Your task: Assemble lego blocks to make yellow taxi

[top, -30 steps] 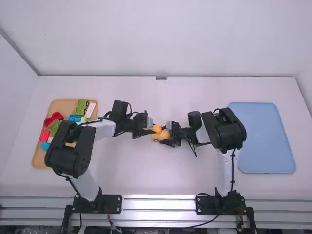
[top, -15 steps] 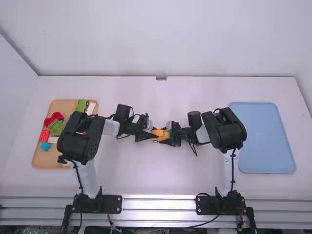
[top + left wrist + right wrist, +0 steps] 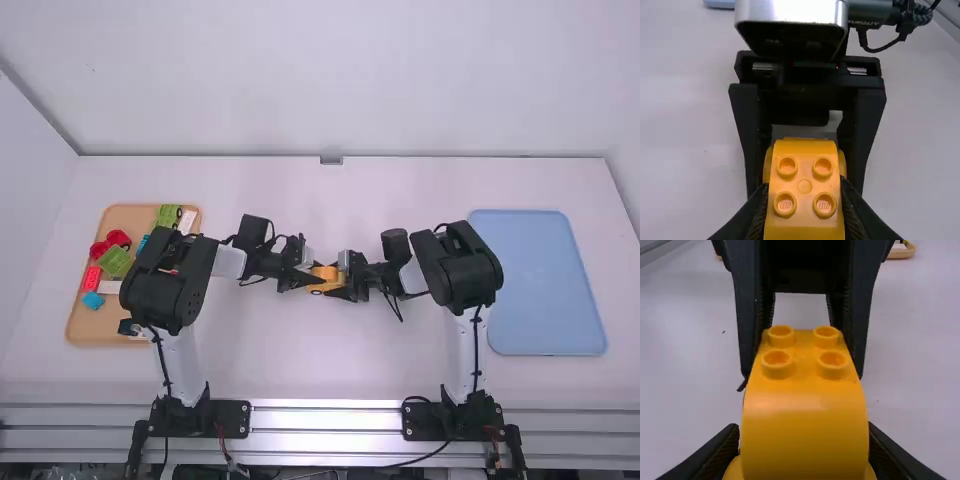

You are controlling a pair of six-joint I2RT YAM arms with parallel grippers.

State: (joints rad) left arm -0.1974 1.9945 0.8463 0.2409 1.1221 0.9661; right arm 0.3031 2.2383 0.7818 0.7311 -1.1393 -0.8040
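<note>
High view, at the left edge: a tan tray (image 3: 88, 328) holds loose parts, among them a green block (image 3: 118, 262), a red block (image 3: 92, 279) and a blue block (image 3: 93, 300). Next to it the left arm (image 3: 160, 290) reaches in across the counter (image 3: 300, 365); its elbow has swung rightward over the past second, bringing the left pincer (image 3: 804, 190) in line with the right one. That pincer is closed down to the width of the yellow taxi body (image 3: 805, 187), its fingers on both sides of the studded part. The body sits mid-counter between the arms; whether it touches the surface I cannot tell. The right pincer (image 3: 802, 432) is likewise narrowed onto it, one finger against each side near the rounded end. In the last half second the right arm (image 3: 460, 265) has edged a touch left, and the body with it. To me that reads as the two arms squaring up and pushing yellow parts together, though I cannot tell whether any joint is fully seated. Probably the next thing needed is an even squeeze with the studs kept straight, then one pincer letting go; a skewed push could twist the piece or pop a joint apart. Farthest right lies a blue tray (image 3: 540, 290), perhaps meant for the finished taxi.
</note>
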